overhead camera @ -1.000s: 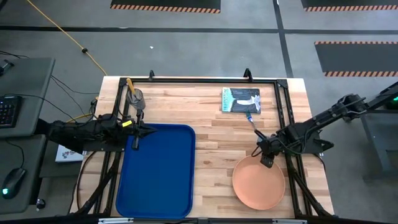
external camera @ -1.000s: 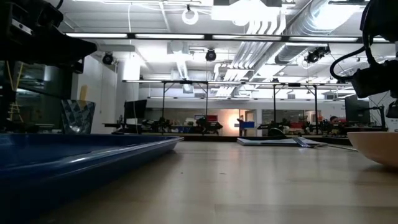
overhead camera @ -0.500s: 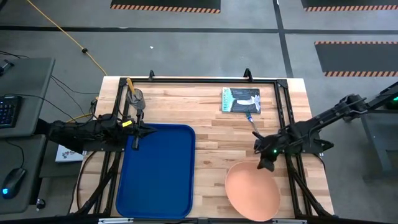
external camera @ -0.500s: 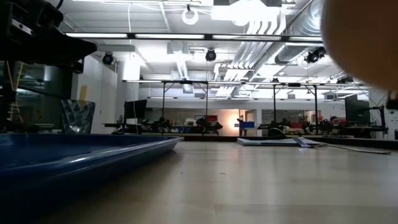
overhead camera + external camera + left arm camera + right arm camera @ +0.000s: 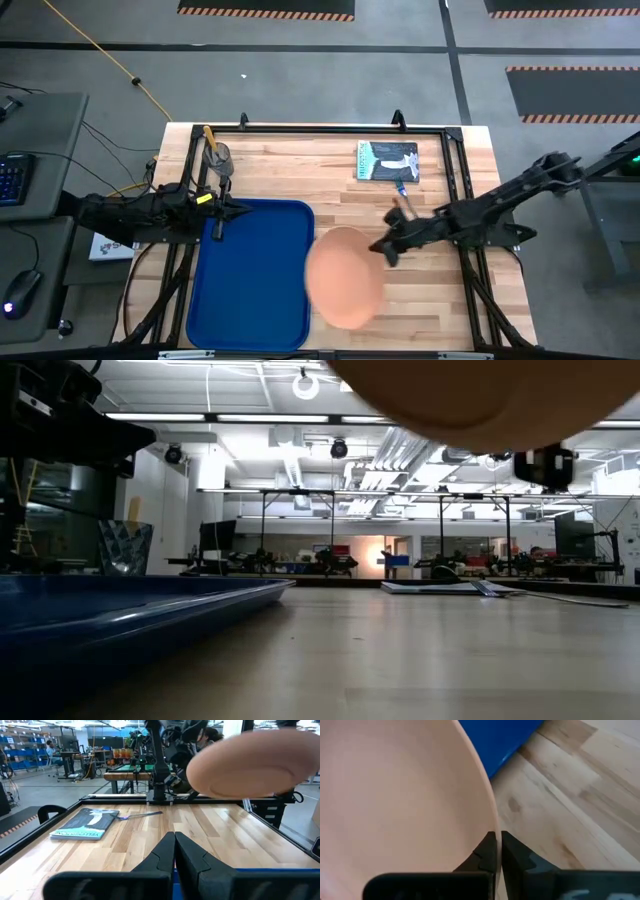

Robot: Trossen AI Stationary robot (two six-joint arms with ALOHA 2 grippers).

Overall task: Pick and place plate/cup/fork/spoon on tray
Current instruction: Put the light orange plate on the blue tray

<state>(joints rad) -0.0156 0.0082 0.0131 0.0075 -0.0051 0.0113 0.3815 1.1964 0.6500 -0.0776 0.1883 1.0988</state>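
Observation:
The salmon-orange plate (image 5: 345, 278) hangs above the table just right of the blue tray (image 5: 250, 275), held by my right gripper (image 5: 385, 247), which is shut on its rim. The plate's underside fills the top of the low view (image 5: 480, 400). My left gripper (image 5: 218, 215) is shut and empty over the tray's far left corner. The dark grey cup (image 5: 217, 157) stands at the far left, with the spoon's yellow handle (image 5: 207, 132) sticking up out of it. The teal-blue fork (image 5: 403, 192) lies on the table near a book. My right gripper pinches the plate's rim (image 5: 487, 827) between its two fingers, on the side toward the table's right. The fingers come from the table's right, reaching over the rim. The plate is lifted clear of the table and stretches away from the fingers toward the tray.
A teal-covered book (image 5: 386, 160) lies at the far middle of the table, with the fork at its near edge. A black frame rail (image 5: 320, 128) runs round the table. Bare wood lies between the tray and the right rail.
My right gripper has lifted the plate off the table's near right part and carried it toward the table's left edge, up to the tray's right side. The plate now hangs clear of the wood.

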